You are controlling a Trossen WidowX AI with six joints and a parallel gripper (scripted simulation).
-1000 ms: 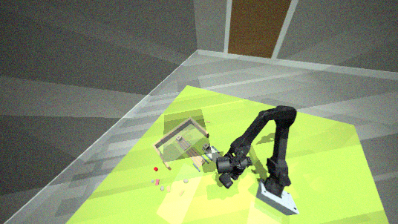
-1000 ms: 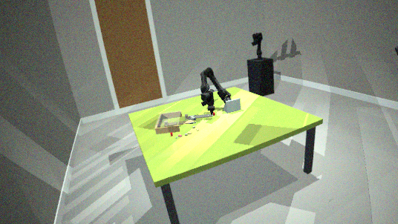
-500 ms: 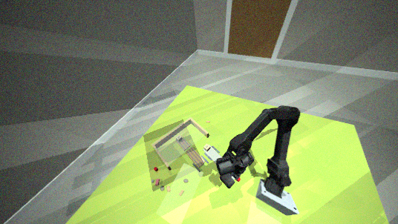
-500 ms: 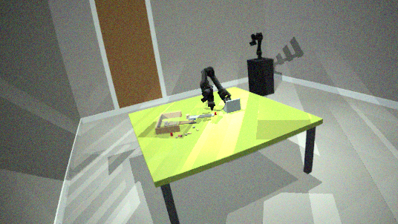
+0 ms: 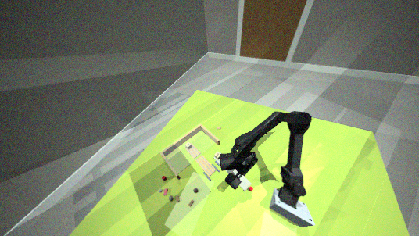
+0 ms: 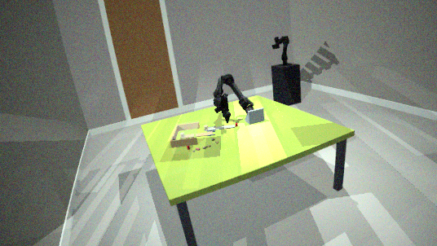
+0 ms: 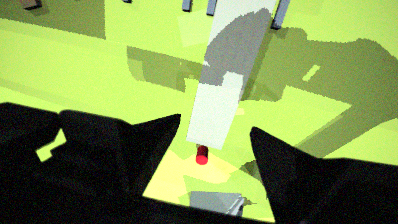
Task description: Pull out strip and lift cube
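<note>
My gripper (image 7: 215,124) (image 5: 239,183) (image 6: 227,118) is open and holds nothing. It hangs low over the near end of a pale grey strip (image 7: 220,95) (image 5: 245,181). The strip runs away from me across the green table (image 5: 336,172), and its end carries a small red knob (image 7: 201,155) (image 5: 250,188) (image 6: 236,123) that stands between and just below my fingertips. In the top view, a small pale cube (image 5: 217,155) shows beside my wrist, and another small cube (image 5: 189,146) sits on a tan strip (image 5: 194,151) inside the wooden frame. I cannot read any label.
A U-shaped wooden frame (image 5: 207,132) (image 6: 178,133) lies to the left, with a second tan strip (image 5: 205,165) and short blue-grey posts (image 7: 281,14). Small red, pink and dark pieces (image 5: 164,177) (image 5: 195,190) lie scattered near a patch of light and shadow on the table. The arm's grey base (image 5: 291,209) (image 6: 254,116) stands close behind.
</note>
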